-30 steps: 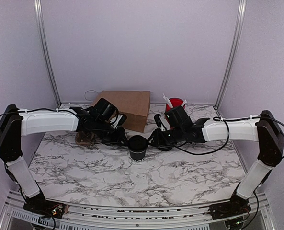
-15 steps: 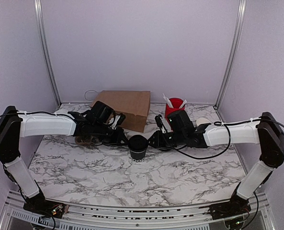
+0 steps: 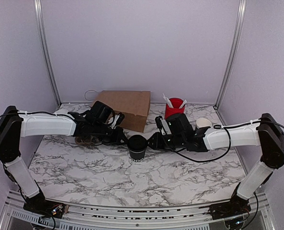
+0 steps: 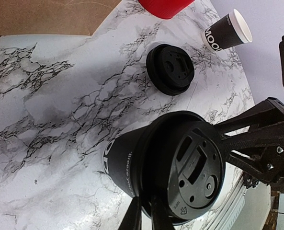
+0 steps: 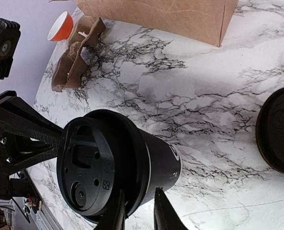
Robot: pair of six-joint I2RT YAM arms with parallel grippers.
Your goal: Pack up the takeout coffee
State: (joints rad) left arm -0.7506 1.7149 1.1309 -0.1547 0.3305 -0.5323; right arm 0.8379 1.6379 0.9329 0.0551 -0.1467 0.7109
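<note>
Top external view: upright near the middle of the marble table, a black coffee cup with white lettering low on its side, capped by a black lid; outside the brown paper bag, a little in front of that bag's right corner and not touching it; both arms low over the marble, reaching inward from either side; left gripper at the lid's left edge, right gripper at its right edge.

Left wrist view: fingers drawn almost together, pinching the lid's rim between them; white lettering visible on the cup wall below.

Right wrist view: fingers slightly further apart, one over the lid's top face, the other outside against the cup wall, with the rim nipped between.

Elsewhere: a loose lid flat on the marble beyond the capped cup and apart from it; further back on the right, a second black cup with a white inside; a red cup holding white sticks, just right of the bag; crumpled brown cardboard on the marble left of the coffee cup, beneath the left arm.
</note>
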